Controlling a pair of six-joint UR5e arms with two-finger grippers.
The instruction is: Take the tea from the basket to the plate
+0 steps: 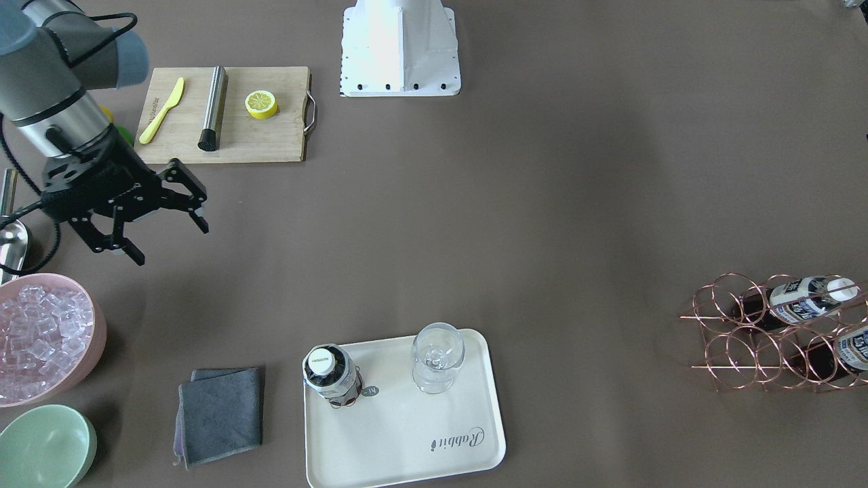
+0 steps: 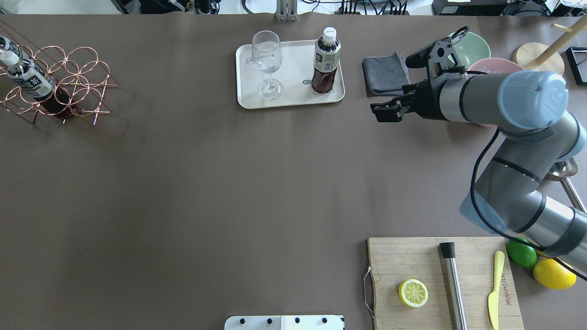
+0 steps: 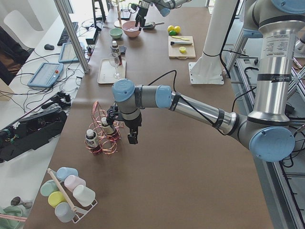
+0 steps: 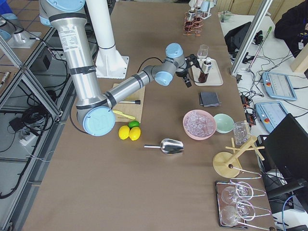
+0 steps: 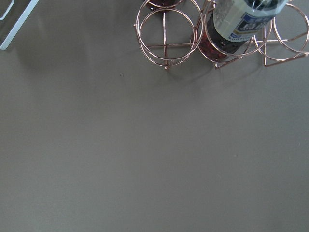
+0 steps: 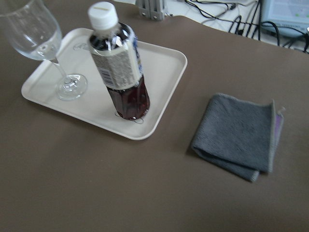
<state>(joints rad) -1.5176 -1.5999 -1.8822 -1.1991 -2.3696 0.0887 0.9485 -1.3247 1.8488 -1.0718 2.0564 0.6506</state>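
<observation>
We see the tea (image 1: pixel 331 378), a small plastic bottle of dark reddish-brown liquid with a white screw cap and a white-and-black label, standing upright on the plate (image 1: pixel 407 440) near one short end. The plate is a cream-white rectangular tray with rounded corners, lying flat, with the script word "Rabbit" printed near one corner.
</observation>
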